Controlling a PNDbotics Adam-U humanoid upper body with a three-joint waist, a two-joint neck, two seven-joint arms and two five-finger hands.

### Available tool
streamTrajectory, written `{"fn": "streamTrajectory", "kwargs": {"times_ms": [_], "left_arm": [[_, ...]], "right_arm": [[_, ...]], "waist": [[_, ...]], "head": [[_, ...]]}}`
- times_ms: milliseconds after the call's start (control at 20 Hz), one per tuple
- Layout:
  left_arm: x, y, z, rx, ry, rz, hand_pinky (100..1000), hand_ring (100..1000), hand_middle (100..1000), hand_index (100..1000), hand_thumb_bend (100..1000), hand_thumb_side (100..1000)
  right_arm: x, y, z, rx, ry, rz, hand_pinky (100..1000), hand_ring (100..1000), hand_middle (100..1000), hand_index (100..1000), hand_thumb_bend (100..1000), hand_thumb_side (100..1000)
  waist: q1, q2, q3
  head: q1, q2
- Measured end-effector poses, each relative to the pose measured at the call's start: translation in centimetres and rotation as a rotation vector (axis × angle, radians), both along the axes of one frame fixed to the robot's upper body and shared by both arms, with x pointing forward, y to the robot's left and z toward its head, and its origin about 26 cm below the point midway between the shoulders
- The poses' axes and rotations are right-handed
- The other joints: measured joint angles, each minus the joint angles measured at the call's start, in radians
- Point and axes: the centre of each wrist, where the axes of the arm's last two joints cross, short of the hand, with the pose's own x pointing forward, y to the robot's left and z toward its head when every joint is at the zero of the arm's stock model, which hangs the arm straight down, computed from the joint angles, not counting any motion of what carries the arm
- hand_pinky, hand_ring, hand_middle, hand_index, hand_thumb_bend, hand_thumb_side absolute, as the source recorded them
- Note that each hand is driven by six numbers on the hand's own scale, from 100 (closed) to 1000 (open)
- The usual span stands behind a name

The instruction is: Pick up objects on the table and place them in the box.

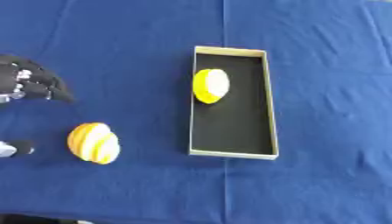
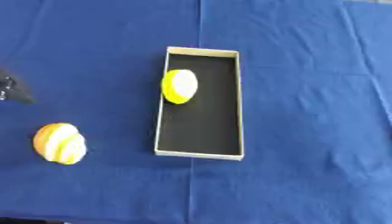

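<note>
An orange and yellow striped round object (image 1: 94, 143) lies on the blue tablecloth at the left. Just left of it, at the view's edge, is my left hand (image 1: 29, 83), black with silver joints. Its fingers arch above and left of the object, and its thumb (image 1: 17, 148) shows lower down, so the hand is open and holds nothing. It does not touch the object. A long shallow box (image 1: 270, 105) with a black floor and pale walls stands in the middle. A yellow and white half-round piece (image 1: 211, 85) rests inside it against the left wall, near the far end. My right hand shows in no view.
The blue cloth (image 1: 329, 109) covers the whole table, with a fold line running from far to near past the box. A dark strip (image 1: 30, 218) at the lower left marks the table's near edge.
</note>
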Motion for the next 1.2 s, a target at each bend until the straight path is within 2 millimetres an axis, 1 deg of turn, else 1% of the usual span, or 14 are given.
{"fn": "streamTrajectory", "kwargs": {"times_ms": [150,350,400,450,500,550,650,750,800,850,900,1200], "left_arm": [[-0.5,-0.6,0.0,-0.003,0.020,-0.017,962,927,855,951,348,299],[-0.9,-1.2,-0.3,0.001,0.048,-0.029,971,925,858,945,353,214],[-1.0,-1.3,-0.3,0.004,0.056,-0.030,973,924,858,945,377,153],[-1.1,-1.4,-0.4,0.006,0.062,-0.031,973,925,858,945,380,149],[-1.1,-1.5,-0.5,0.009,0.066,-0.031,974,930,865,948,419,100],[-1.2,-1.6,-0.5,0.013,0.069,-0.031,975,931,867,949,428,100],[-1.2,-1.6,-0.8,0.022,0.077,-0.024,975,931,867,952,427,133],[-1.2,-1.6,-1.1,0.035,0.081,-0.015,973,930,864,950,423,145],[-1.2,-1.6,-1.3,0.042,0.083,-0.011,974,931,861,949,449,157],[-1.1,-1.5,-1.5,0.049,0.085,-0.004,973,930,860,948,419,173],[-0.9,-1.6,-1.7,0.054,0.086,0.001,973,930,859,947,426,165],[-0.1,-1.3,-3.3,0.079,0.103,0.034,974,931,859,945,436,189]], "right_arm": [[0.1,0.2,-0.1,0.004,0.001,0.007,790,903,812,884,100,469],[0.1,0.4,-0.3,0.013,0.004,0.011,790,903,811,884,100,482],[0.2,0.5,-0.4,0.016,0.004,0.013,790,903,811,884,100,488],[0.2,0.5,-0.4,0.017,0.004,0.015,790,903,811,884,100,489],[0.2,0.5,-0.4,0.018,0.003,0.015,789,902,810,884,100,497],[0.3,0.6,-0.4,0.019,0.002,0.017,789,902,810,885,100,502],[0.2,0.7,-0.7,0.027,0.006,0.018,788,903,809,885,100,509],[0.2,0.9,-0.9,0.036,0.009,0.019,787,903,808,885,100,511],[0.2,1.0,-1.0,0.040,0.010,0.020,788,903,808,885,100,504],[0.1,1.0,-1.1,0.042,0.012,0.021,787,903,808,885,100,512],[0.1,1.0,-1.1,0.043,0.014,0.023,787,904,808,886,100,516],[0.0,1.4,-1.8,0.068,0.019,0.022,784,906,807,887,100,535]], "waist": [[0.003,0.000,0.000],[0.005,0.001,-0.001],[0.004,0.001,-0.001],[0.004,0.002,-0.002],[0.004,0.003,-0.002],[0.005,0.004,-0.002],[0.005,0.006,-0.001],[0.006,0.006,-0.001],[0.006,0.007,-0.001],[0.006,0.007,-0.001],[0.006,0.007,-0.002],[0.009,0.010,-0.003]], "head": [[0.000,0.000],[0.000,0.000],[0.000,0.000],[0.000,0.000],[0.000,0.000],[0.000,0.000],[0.000,0.000],[0.000,0.000],[0.000,0.000],[0.001,0.000],[0.002,0.001],[0.009,0.001]]}}
